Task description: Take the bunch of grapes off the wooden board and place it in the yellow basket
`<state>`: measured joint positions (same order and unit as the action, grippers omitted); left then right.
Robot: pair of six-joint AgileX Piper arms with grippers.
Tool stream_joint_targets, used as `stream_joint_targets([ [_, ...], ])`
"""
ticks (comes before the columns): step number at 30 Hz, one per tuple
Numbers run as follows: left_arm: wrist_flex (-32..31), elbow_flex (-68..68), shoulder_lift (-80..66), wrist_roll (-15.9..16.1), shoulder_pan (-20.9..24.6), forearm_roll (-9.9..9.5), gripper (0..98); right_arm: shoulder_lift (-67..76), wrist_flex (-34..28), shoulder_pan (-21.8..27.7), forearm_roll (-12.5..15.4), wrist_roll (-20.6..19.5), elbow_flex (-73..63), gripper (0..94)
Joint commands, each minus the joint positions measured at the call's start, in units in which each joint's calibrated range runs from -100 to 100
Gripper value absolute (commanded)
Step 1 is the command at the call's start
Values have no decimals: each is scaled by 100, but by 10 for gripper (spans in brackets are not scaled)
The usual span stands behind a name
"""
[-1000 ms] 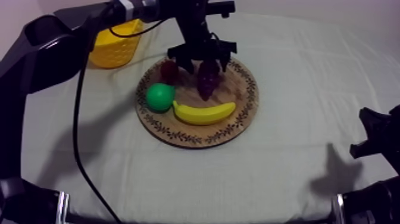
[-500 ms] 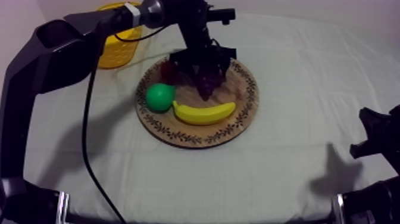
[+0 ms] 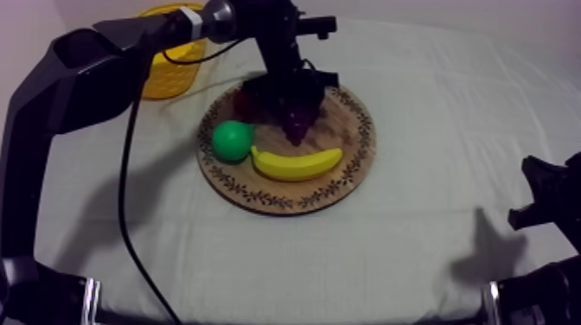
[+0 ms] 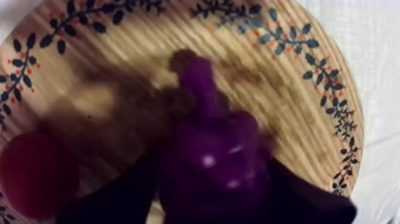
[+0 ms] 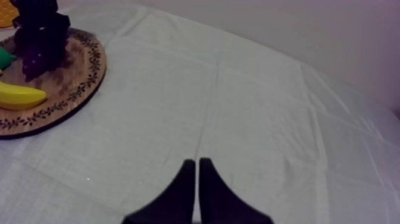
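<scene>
Over wooden board point(image 3: 347, 166), left pincer point(image 4: 209, 179) closing around bunch of grapes point(image 4: 208, 140), fingers point(image 4: 297, 199) partly cut off, right pincer point(image 5: 197, 165) together.

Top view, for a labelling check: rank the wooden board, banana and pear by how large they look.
Largest: wooden board. Then: banana. Smallest: pear. The fruit lie on the board, so nearness hardly matters.

Creased grey-white cloth point(image 3: 415, 251) — pale wall point(image 5: 297, 30) behind.

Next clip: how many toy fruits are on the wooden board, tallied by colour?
Purple, bunch of grapes: 1
Red, small red fruit: 1
Green, pear: 1
Yellow, banana: 1
Total: 4
</scene>
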<state>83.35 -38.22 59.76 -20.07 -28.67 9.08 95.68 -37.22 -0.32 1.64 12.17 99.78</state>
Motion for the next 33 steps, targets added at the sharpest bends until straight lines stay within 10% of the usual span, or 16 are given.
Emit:
stream_joint_targets([
  [1, -2, 6, -6, 14, 4, 1, 480, 0, 4, 1, 0, 1, -1, 5],
  [33, -1126, 1991, -1864, 779, -6, 26, 426, 0, 4, 1, 0, 1, -1, 5],
])
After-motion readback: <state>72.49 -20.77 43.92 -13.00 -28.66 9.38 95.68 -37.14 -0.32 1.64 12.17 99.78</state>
